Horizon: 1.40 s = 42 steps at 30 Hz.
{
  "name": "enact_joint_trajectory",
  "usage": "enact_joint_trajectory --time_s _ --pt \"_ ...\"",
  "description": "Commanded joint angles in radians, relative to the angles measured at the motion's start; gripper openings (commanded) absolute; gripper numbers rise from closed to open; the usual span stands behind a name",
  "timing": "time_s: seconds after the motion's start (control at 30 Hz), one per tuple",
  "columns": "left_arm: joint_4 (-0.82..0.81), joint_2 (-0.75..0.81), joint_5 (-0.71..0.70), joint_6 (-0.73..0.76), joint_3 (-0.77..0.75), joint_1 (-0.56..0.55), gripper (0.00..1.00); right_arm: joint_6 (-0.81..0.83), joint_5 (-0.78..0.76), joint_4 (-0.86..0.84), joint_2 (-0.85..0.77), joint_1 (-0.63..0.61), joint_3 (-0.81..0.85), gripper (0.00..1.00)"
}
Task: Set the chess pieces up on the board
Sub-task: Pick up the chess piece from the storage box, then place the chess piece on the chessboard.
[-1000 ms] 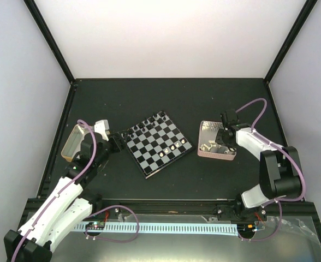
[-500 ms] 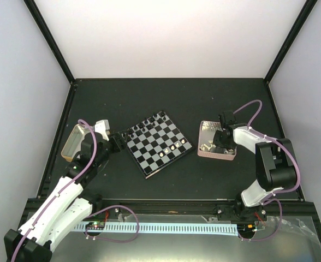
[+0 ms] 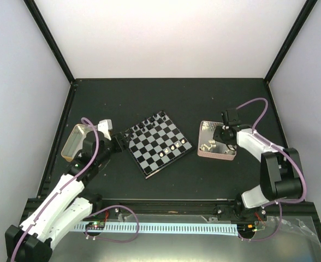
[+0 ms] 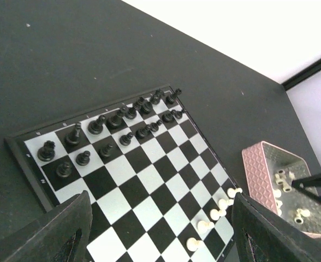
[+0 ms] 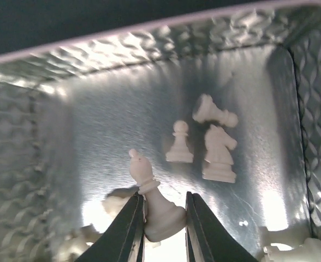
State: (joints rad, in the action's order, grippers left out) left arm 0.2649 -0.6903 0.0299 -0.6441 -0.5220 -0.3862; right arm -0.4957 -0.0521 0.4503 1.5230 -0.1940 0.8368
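While right hand (image 5: 161, 210) clamps cream piece (image 5: 149, 191) base, head tilts up-left; left hand (image 4: 171, 229) apart.

The top view looks steeply down from above and behind the arm bases, taking in the whole counter (image 3: 177, 101), with the board (image 3: 156, 143) mid-frame and the pink tray (image 3: 215, 156) to its right. The left wrist camera sits low beside the board, facing obliquely across it toward the tray, so both views share these. The right wrist camera hangs close inside the tray, facing its metal floor, where a white chess piece (image 5: 152, 204) in the right end effector (image 5: 163, 201) looms large.
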Motion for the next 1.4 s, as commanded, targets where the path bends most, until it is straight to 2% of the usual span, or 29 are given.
enact_joint_trajectory --time_s 0.0,0.1,0.2,0.33,0.43,0.7,0.87,1.1,1.37 --pt "-0.050 -0.038 0.105 0.023 -0.061 0.005 0.71 0.022 0.060 -0.087 -0.089 0.006 -0.025 0.17" --pt "-0.070 -0.083 0.213 0.038 -0.084 0.004 0.71 0.047 0.159 -0.144 -0.144 0.001 -0.054 0.17" --pt "-0.099 -0.145 0.350 0.044 -0.114 0.003 0.71 0.080 0.345 -0.245 -0.218 -0.030 -0.096 0.16" --pt "-0.155 -0.244 0.546 0.017 -0.154 -0.015 0.70 0.094 0.626 -0.397 -0.277 -0.124 -0.134 0.17" --pt "-0.227 -0.313 0.668 -0.032 -0.170 -0.047 0.69 0.108 0.729 -0.470 -0.291 -0.218 -0.138 0.17" --pt "-0.306 -0.424 0.809 -0.102 -0.207 -0.108 0.68 0.164 0.775 -0.484 -0.279 -0.376 -0.095 0.17" --pt "-0.321 -0.480 0.837 -0.113 -0.210 -0.135 0.62 0.176 0.776 -0.472 -0.260 -0.424 -0.070 0.17" --pt "-0.346 -0.500 0.832 -0.128 -0.207 -0.144 0.48 0.203 0.786 -0.448 -0.250 -0.466 -0.049 0.17" --pt "-0.353 -0.501 0.847 -0.125 -0.190 -0.150 0.19 0.198 0.772 -0.444 -0.244 -0.469 -0.043 0.17"
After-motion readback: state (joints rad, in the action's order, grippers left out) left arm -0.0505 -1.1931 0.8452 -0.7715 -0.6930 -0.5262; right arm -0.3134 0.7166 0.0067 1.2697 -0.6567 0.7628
